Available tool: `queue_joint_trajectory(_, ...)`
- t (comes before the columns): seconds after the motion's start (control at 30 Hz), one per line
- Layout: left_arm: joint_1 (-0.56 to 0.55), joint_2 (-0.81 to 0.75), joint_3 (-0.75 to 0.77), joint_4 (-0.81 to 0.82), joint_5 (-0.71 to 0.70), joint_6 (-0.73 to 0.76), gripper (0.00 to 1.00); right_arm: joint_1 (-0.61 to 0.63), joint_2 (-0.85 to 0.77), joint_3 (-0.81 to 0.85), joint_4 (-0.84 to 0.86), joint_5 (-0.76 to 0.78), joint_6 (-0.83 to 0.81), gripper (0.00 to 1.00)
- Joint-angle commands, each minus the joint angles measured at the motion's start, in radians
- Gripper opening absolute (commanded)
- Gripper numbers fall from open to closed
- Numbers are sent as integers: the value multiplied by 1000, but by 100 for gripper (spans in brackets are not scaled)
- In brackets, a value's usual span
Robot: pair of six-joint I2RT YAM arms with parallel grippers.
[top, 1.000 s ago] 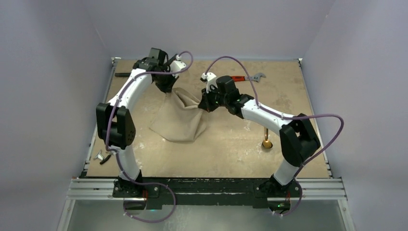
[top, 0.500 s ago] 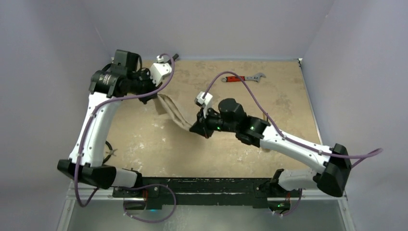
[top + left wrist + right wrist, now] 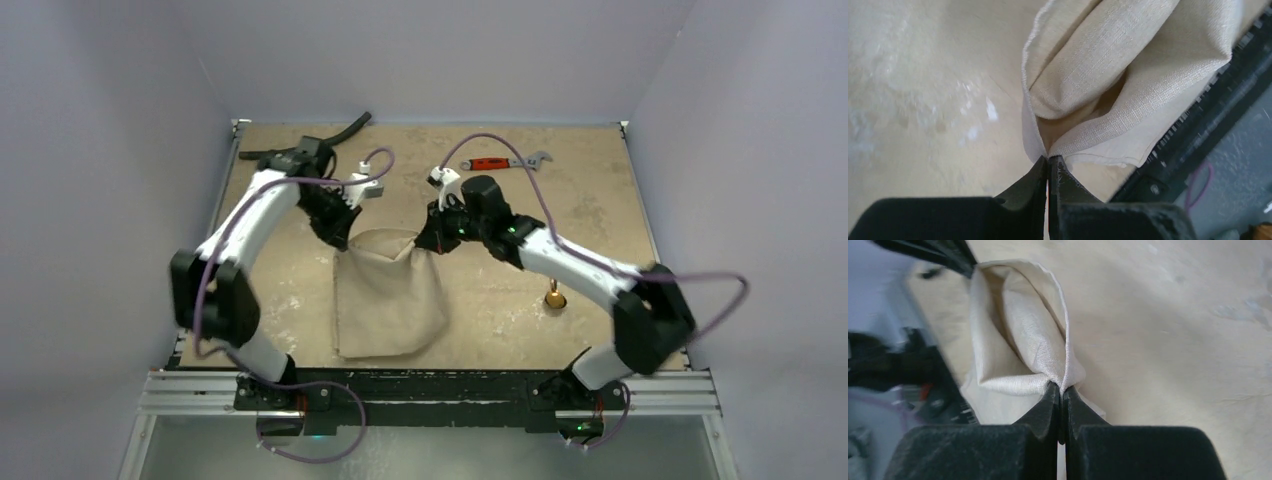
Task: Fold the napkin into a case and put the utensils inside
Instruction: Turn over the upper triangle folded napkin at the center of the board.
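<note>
The left fingers [image 3: 1034,182] are pinched shut on one far corner of the napkin [image 3: 390,295], and the right fingers [image 3: 1048,407] are clamped on the other. The far edge is thus held raised and spread, presumably so the cloth can be laid flat for folding. Its near part is draped on the tabletop [image 3: 600,200], with a spoon [image 3: 554,297] lying well apart to the right.

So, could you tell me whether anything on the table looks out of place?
Yes: a red-handled wrench and a curved black hose lie at the far edge, odd beside table linen. The napkin, pinched by the left hand and right hand, sags open rather than lying flat.
</note>
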Motion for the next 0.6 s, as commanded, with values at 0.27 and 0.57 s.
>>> queue_joint_trajectory(0.27, 54, 760, 488, 338, -181, -291, 44, -222, 577, 336, -26, -21, -201, 38)
queue_joint_trajectory(0.57, 64, 574, 405, 348, -156, -268, 59, -233, 454, 317, 15, 179, -167, 97)
